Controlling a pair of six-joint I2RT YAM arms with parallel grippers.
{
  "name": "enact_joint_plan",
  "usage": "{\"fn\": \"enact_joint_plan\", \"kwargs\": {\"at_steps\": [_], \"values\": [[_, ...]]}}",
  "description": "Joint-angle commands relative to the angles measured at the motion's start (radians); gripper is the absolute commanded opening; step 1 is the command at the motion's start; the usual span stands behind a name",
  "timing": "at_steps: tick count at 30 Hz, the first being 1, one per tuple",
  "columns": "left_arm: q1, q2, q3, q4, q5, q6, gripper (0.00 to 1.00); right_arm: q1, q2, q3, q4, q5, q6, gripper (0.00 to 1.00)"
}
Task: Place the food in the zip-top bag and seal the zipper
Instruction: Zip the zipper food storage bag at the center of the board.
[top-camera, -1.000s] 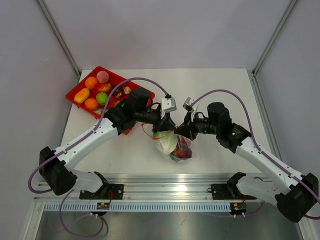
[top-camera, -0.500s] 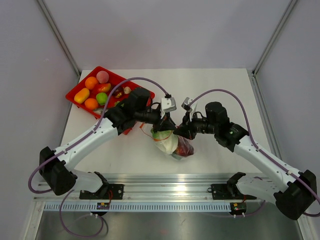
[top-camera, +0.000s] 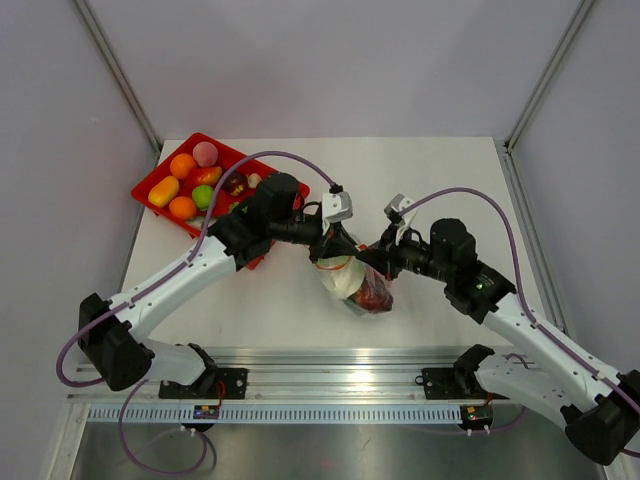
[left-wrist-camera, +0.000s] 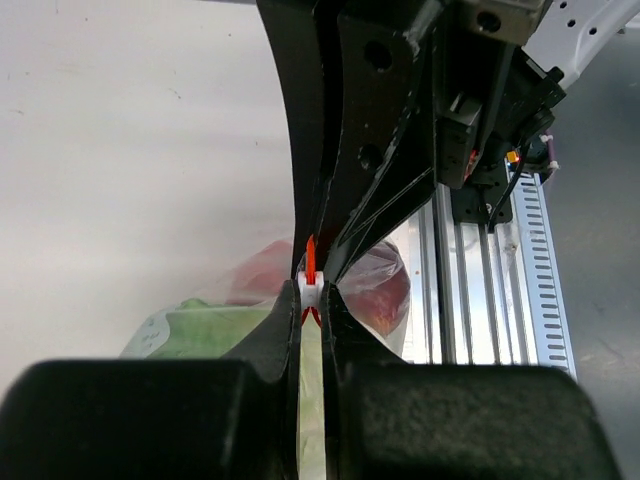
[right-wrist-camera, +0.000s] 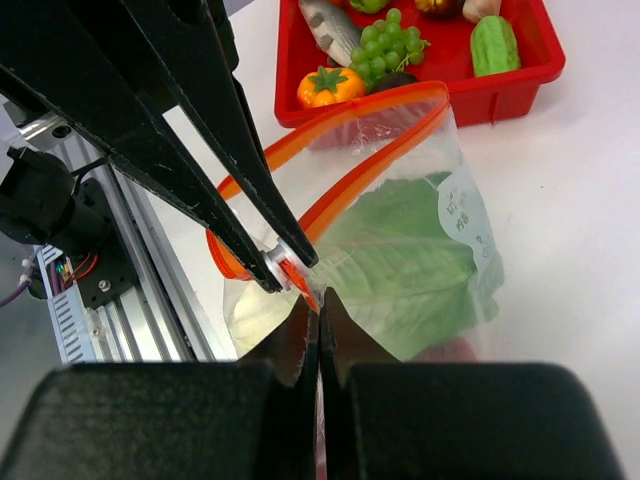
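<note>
Two pinches hold the zipper (right-wrist-camera: 375, 180): left fingers (top-camera: 333, 250) and right fingers (top-camera: 371, 260) clamp it side by side, mouth gaping, so sealing probably needs one pinch sliding along.

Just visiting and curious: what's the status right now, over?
Both shut on the zipper: left gripper, right gripper. Zip-top bag holds cabbage, mouth open. Nothing blocking.
</note>
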Motion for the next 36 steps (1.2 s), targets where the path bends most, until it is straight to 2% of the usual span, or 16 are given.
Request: {"fn": "enact_joint_plan", "kwargs": {"at_steps": [1, 12, 36], "values": [[0.013, -0.001, -0.025, -0.022, 0.042, -0.008, 0.00, -0.012, -0.055, 0.004, 0.101, 0.128, 0.016, 0.00], [0.022, 0.005, -0.030, -0.059, 0.019, 0.010, 0.00, -0.012, -0.095, -0.008, 0.098, 0.146, 0.039, 0.00], [0.056, -0.096, -0.194, -0.018, -0.038, -0.042, 0.00, -0.078, -0.167, -0.022, 0.064, 0.240, 0.058, 0.00]]}}
